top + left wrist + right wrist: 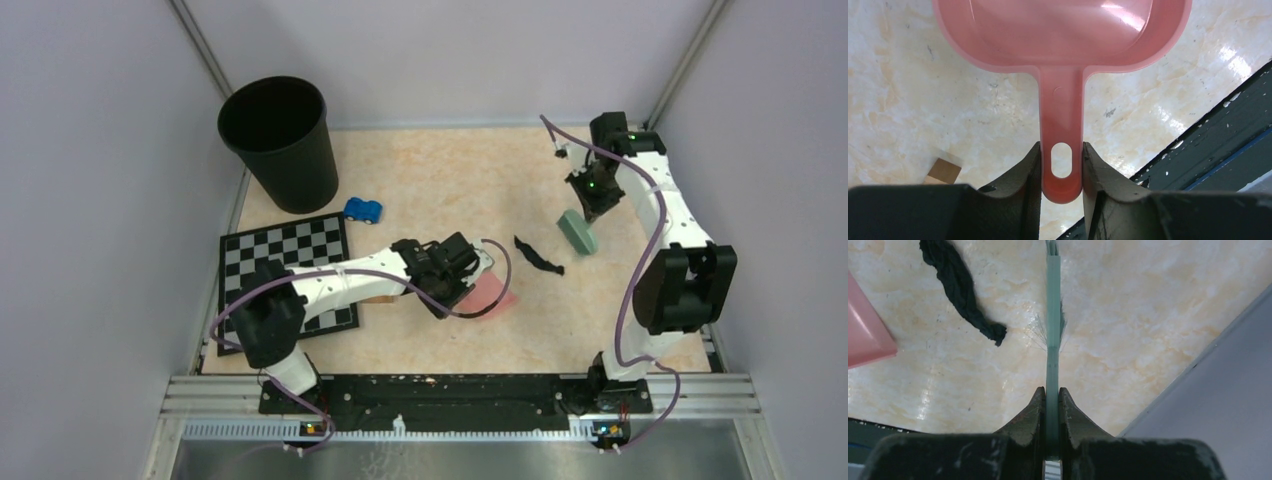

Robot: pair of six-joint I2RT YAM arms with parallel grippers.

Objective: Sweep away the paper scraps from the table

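The left gripper [1061, 148] is clenched on the handle of the pink dustpan [1063, 35], right at its hang-hole. The pan is held low at the worktop [908, 90] with its mouth turned away from its own arm, evidently to serve as the catching side; contact with the surface cannot be confirmed. The right gripper [1052, 390] is clamped on the thin green handle of a hand brush [1052, 315], bristle end down toward the surface, evidently the pushing side. One black paper scrap [538, 256], a twisted strip, lies flat on the worktop between the two tools. It is near the dustpan's open edge and near but apart from the brush head, to the left of the right gripper. No other scraps are discernible. Judgement: brush, scrap and pan stand roughly in line, so a stroke toward the pan appears suitably set up.
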